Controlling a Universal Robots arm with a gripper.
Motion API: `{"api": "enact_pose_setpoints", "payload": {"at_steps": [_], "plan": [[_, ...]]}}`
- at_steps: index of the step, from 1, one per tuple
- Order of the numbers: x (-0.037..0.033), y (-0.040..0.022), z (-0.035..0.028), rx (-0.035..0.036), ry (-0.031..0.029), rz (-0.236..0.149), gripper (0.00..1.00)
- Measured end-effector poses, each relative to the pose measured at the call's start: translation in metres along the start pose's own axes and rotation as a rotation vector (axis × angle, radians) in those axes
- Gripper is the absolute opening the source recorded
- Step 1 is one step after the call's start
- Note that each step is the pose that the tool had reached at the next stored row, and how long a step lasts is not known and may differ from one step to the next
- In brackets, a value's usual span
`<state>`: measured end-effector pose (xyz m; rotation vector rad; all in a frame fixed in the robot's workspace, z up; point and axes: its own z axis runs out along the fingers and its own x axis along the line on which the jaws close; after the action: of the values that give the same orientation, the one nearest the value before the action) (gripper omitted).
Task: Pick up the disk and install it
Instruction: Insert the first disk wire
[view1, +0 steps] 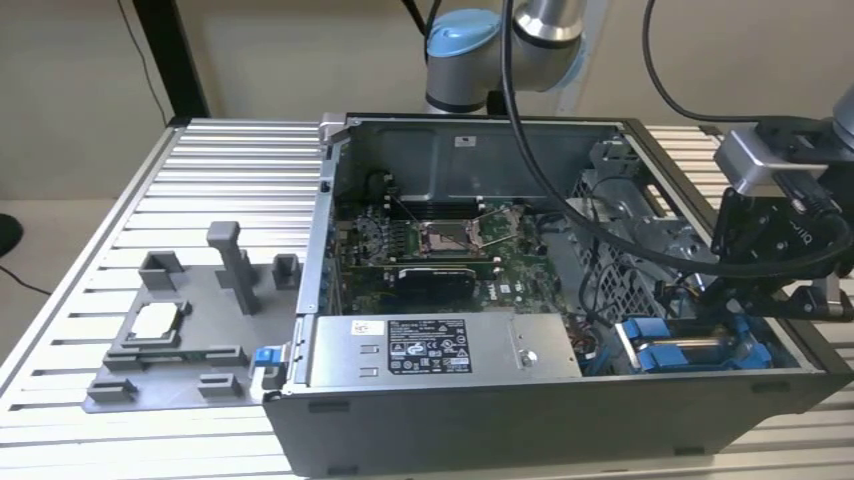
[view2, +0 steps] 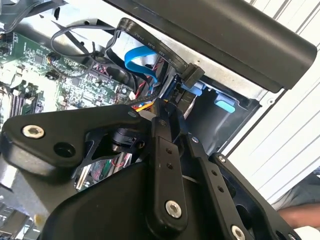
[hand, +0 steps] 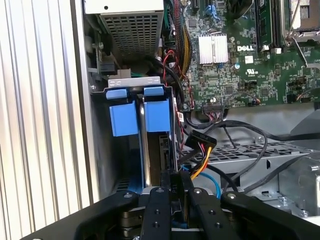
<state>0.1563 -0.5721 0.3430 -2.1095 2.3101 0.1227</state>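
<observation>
The disk stands on edge in the drive bay at the open computer case's corner. Its blue bracket and blue tabs face up. In the exterior view it shows as blue plastic at the case's front on the exterior view's right. My gripper hangs right at the disk's near end, its black fingers close together, shut. Whether they touch the disk I cannot tell. In the exterior view the gripper reaches down into that bay. A second blue bracket sits beside the disk.
Black, red and yellow cables crowd the bay's side. The motherboard and the grey power-supply box fill the case. A grey fixture with a small silver chip lies on the slatted table at the exterior view's left.
</observation>
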Motion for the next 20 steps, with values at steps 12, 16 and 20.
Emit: {"api": "enact_pose_setpoints", "payload": {"at_steps": [12, 16, 20], "plan": [[0.0009, -0.0004, 0.0043, 0.0002, -0.0004, 0.004, 0.00], [0.0011, -0.0008, 0.0042, 0.0001, -0.0003, 0.004, 0.00], [0.0010, -0.0007, 0.0009, -0.0013, -0.0014, 0.005, 0.00]]}}
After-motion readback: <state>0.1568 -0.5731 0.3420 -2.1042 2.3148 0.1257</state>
